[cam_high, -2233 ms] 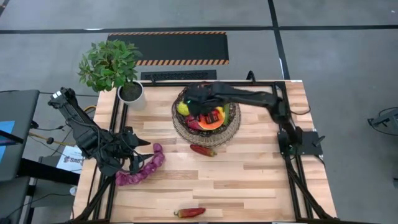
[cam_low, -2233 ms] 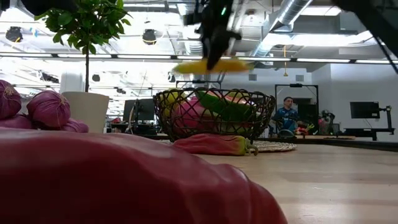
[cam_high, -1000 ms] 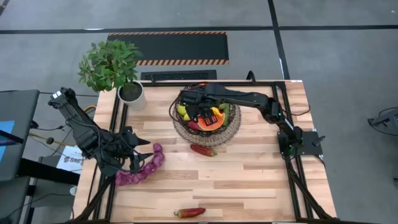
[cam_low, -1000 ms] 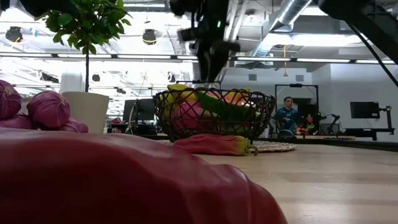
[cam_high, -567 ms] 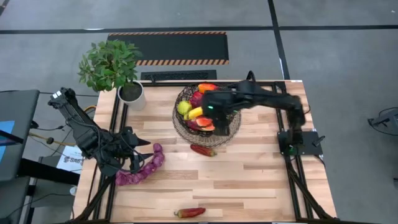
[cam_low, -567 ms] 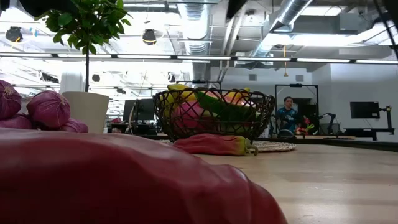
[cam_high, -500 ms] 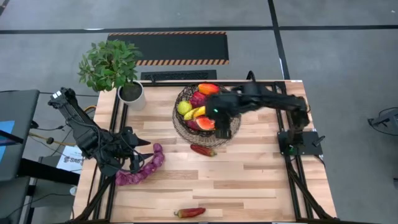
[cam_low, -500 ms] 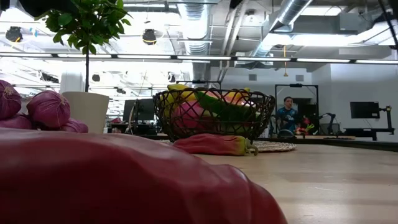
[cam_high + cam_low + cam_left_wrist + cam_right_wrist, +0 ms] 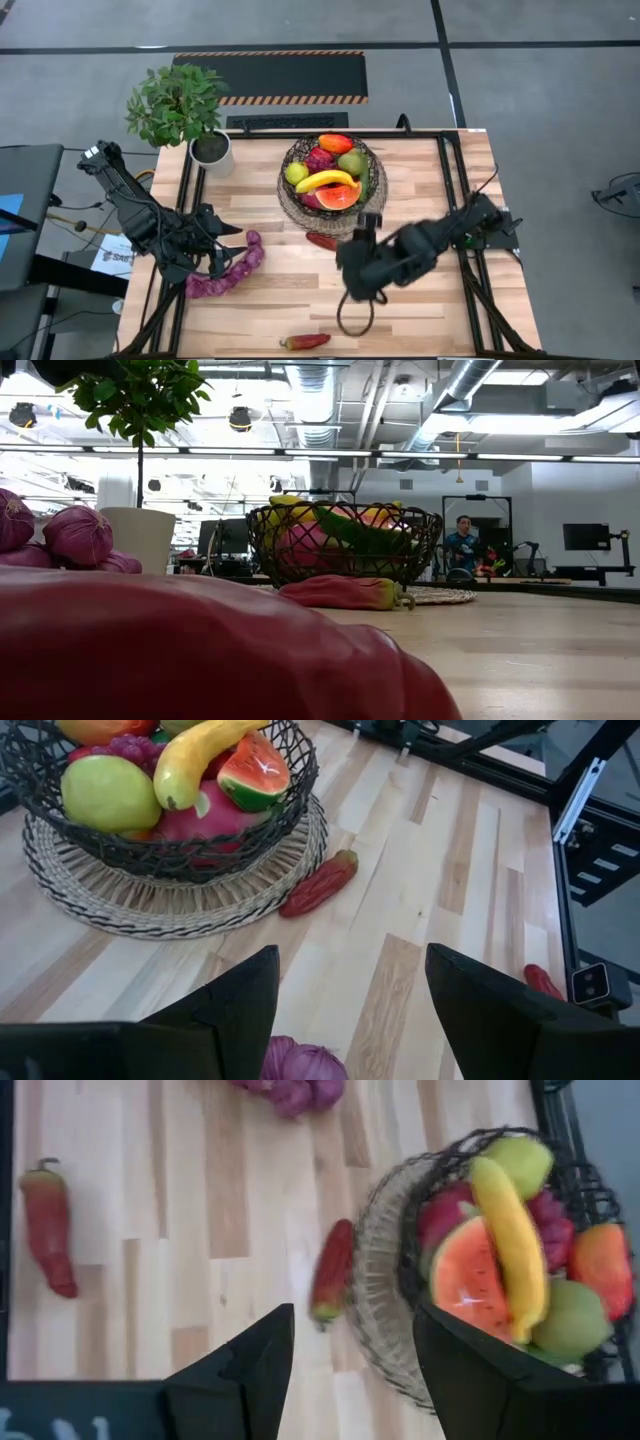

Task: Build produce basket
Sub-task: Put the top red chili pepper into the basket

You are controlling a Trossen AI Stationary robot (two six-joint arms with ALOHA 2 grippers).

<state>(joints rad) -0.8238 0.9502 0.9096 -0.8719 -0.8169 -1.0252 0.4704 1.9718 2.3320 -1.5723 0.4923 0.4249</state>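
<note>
Right tool (image 9: 352, 285): fingers partly open, holding nothing; over the bare counter (image 9: 430, 300) on the side of the basket (image 9: 372, 205) away from the potted plant (image 9: 178, 105).
Left tool (image 9: 215, 250): fingers apart, holding nothing; waiting at the counter edge well apart from the basket, high above the counter near the purple string (image 9: 228, 272).
Basket: dark wire mesh on a tan wicker base; holds banana (image 9: 324, 180), watermelon slice (image 9: 340, 196), green apple (image 9: 295, 173), orange piece (image 9: 335, 142), dark red fruit (image 9: 320, 158).
Near pepper (image 9: 324, 241): red, lying flat on the counter, touching or just beside the basket's wicker base.
Far pepper (image 9: 306, 341): red, lying flat, well apart from the basket at the counter's edge.
Handling, peppers: judged light, hollow, stiff, with smooth and possibly slippery skin; tapered shape.
Grasp point, peppers: across the thick middle of the body, fingers crosswise to its long axis; avoid the stem and narrow tip.
Handling, purple string: judged limp and jointed; likely to sag and swing; take hold near its middle.
</note>
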